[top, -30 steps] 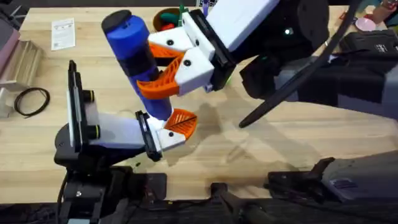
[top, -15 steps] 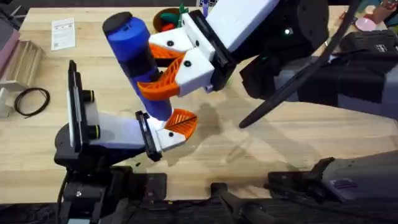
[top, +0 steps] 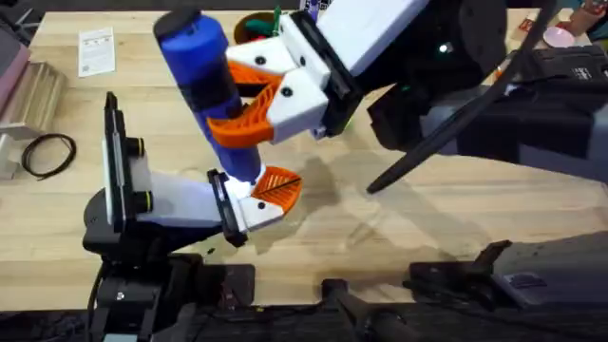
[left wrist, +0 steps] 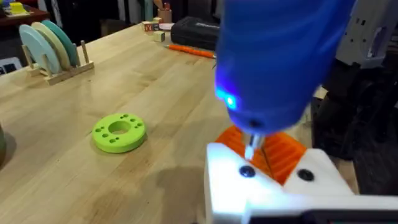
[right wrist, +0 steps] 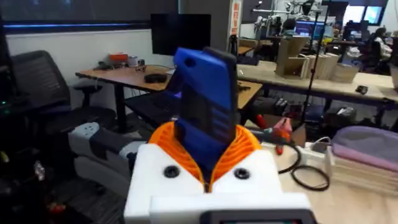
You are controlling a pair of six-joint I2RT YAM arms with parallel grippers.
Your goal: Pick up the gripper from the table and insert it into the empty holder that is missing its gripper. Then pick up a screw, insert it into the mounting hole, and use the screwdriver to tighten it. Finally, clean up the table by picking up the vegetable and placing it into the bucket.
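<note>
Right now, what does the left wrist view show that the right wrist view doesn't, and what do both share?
The left wrist view alone shows the screwdriver's metal bit pointing down at a screw hole in a white finger base, a lit blue light near its tip, and a green disc with holes on the table. The right wrist view alone shows the right hand shut on the tool's upper body. Both share the blue screwdriver.

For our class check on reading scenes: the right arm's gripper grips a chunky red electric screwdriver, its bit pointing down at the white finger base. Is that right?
Not quite. The chunky electric screwdriver is blue, not red, as the overhead view shows. The rest holds: the right gripper grips it, bit down at the white finger base.
</note>
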